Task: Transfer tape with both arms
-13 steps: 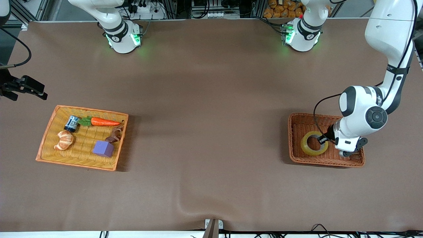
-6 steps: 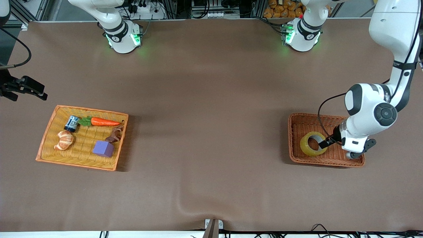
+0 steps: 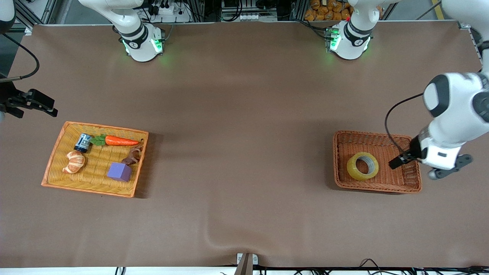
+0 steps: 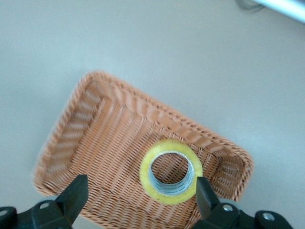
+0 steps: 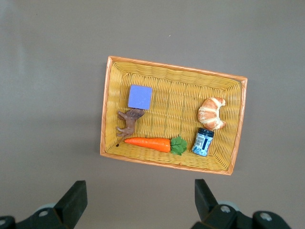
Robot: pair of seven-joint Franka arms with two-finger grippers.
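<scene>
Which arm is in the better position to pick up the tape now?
The left arm, probably. The left gripper hangs open over the brown basket where the tape lies. The right gripper waits open above the yellow basket at the right arm's end.

Brown table cover (image 3: 244, 114) (creased nr front edge), evenly lit.

The tape (image 3: 362, 166) looks glossy, translucent plastic; both the brown basket (image 3: 341, 179) and the yellow tray (image 3: 53, 151) are rough woven wicker on a matt cloth table (image 3: 244, 114).
</scene>
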